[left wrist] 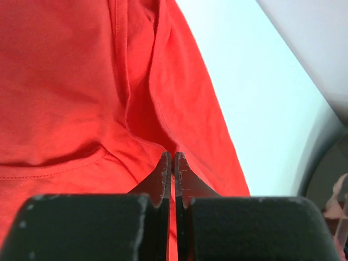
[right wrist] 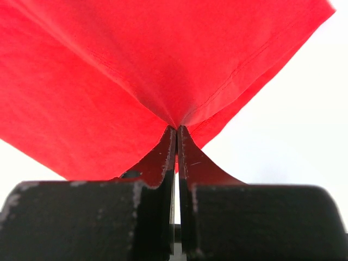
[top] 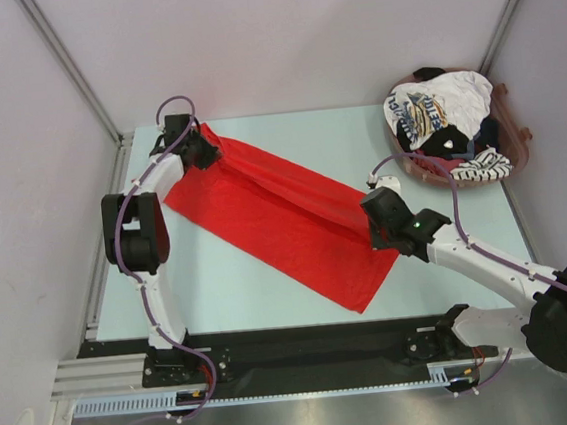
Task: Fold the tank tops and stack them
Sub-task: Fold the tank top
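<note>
Red top: thin, smooth knit with stitched hems, spread as a long band on the pale bench. Its long axis runs on a diagonal from the far left to the near right. A soft ridge of folds follows its far edge. The left claw has its jaws pressed together on a pinch of cloth at the far-left end. The right claw nips the other end likewise, and the cloth fans out from its tips like a tent. In the far-right corner a pinkish tub holds a crumpled heap: a white printed top, a striped top and something dark.
</note>
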Controlling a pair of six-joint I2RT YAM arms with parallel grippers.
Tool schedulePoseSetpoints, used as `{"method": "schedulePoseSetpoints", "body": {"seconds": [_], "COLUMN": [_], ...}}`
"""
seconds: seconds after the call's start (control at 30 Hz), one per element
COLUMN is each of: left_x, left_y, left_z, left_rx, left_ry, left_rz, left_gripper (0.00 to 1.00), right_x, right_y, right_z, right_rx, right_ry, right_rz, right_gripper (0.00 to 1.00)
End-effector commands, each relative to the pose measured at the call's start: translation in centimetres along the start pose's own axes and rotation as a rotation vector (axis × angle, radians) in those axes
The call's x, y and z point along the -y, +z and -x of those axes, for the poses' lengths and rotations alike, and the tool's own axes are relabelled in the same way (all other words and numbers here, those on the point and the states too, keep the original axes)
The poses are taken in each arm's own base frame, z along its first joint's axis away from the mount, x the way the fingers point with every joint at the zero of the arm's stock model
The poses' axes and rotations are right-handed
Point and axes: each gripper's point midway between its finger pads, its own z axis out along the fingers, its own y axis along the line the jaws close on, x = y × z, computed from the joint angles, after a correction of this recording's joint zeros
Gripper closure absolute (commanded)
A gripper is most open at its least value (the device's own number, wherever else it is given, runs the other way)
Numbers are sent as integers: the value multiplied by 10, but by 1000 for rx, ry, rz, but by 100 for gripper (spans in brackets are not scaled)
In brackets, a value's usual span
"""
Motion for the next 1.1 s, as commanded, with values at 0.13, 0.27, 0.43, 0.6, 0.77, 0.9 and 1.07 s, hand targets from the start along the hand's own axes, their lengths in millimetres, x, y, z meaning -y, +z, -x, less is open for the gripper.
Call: {"method": "schedulePoseSetpoints", "body": {"seconds": [0.13, 0.27, 0.43, 0.6, 0.77, 0.9, 1.07], "left_x": [21, 17, 11, 5, -3, -21, -41], "left_y": [-38, -48, -58, -64, -71, -74, -74], "left_z": [29, 31, 32, 30, 16, 17, 7], "left_rx": [43, 49, 53, 48, 30, 37, 19], "left_ry": [4, -4, -10, -10, -9, -28, -44], "left_rz": [-75, -86, -93, -98, -104, -98, -82], "left_gripper": [100, 100, 100, 100, 100, 100, 100], "right_x": [-9, -22, -38, -48, -56, -67, -74], "right_y": [-22, -29, -35, -42, -50, -54, -51], "right_z": [12, 5, -8, -20, -33, -49, -66], "right_rx": [40, 26, 4, -12, -25, -48, -76], "right_ry": [-13, -50, -72, -75, -84, -103, -114], "right_rz": [27, 65, 103, 122, 141, 170, 169], "right_gripper": [100, 100, 100, 100, 100, 100, 100]}}
